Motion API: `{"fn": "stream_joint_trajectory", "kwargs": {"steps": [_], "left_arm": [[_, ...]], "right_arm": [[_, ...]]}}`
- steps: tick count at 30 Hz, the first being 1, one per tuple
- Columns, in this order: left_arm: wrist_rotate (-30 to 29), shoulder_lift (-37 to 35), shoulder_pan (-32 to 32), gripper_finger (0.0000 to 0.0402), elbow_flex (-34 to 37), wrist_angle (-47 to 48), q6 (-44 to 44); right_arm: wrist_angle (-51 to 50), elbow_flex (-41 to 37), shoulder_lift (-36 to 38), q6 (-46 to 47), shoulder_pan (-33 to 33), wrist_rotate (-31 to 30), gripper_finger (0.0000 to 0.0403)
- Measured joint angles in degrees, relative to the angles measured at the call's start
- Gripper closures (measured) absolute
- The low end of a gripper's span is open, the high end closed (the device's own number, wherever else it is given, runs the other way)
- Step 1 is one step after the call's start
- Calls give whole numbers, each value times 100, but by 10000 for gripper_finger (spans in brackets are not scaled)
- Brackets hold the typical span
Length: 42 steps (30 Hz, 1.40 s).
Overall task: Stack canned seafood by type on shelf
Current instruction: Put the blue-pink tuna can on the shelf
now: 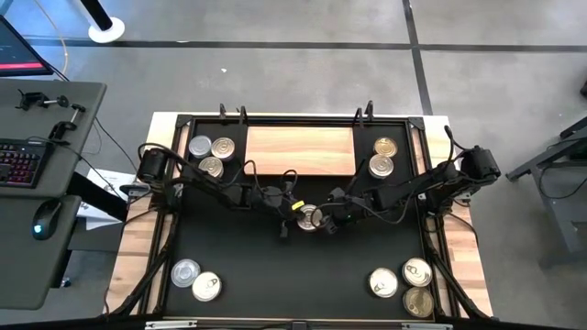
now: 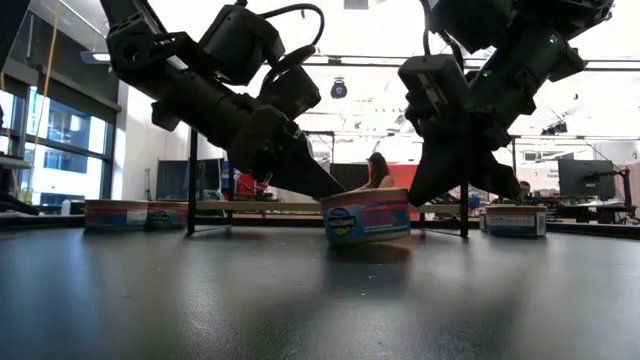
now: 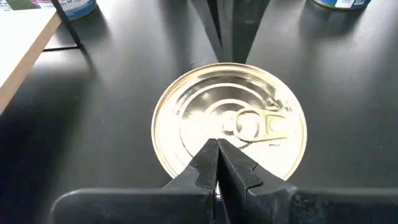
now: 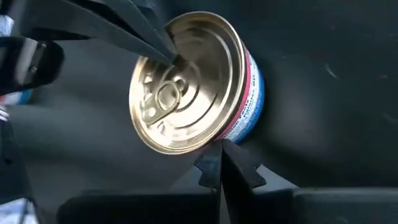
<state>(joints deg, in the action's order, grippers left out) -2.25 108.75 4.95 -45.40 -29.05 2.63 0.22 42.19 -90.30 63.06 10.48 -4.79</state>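
While tins (image 1: 211, 156) flank the shelf (image 1: 300, 150), arms crowd one can (image 1: 309, 217).

Grey floor (image 1: 303, 23), a desk (image 1: 41, 183) with keyboard (image 1: 20, 163), tall windows (image 2: 55, 150) behind.

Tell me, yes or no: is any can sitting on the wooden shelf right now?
No. In the high view the shelf is bare, with cans only on the black mat around it.
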Motion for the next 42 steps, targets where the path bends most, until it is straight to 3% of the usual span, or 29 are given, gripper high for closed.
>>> {"fn": "stream_joint_trajectory", "kwargs": {"steps": [8,17,22,26,30,35,39,42], "left_arm": [[-79,-198,-102,402,6,315,22],[6,-542,-209,401,51,1763,255],[3,-1325,-409,401,24,3152,53],[-12,-2339,-509,401,259,4166,-427],[-43,-3646,-345,401,655,4315,-1272],[-625,-5158,194,402,793,4114,-2152],[-1272,-5910,682,402,786,4061,-2259],[-1690,-6235,958,402,786,4064,-2455]], "right_arm": [[348,416,9,-357,-22,-136,403],[171,890,7,-1216,-255,-233,403],[157,1521,7,-2382,-378,454,403],[-461,2270,-122,-3496,-426,945,392],[-1684,3302,-637,-4614,-429,1261,338],[-3079,4538,-1660,-5708,-422,1483,223],[-3851,5375,-2384,-7064,-380,1468,148],[-4173,5859,-2761,-7682,-374,1466,123]]}}
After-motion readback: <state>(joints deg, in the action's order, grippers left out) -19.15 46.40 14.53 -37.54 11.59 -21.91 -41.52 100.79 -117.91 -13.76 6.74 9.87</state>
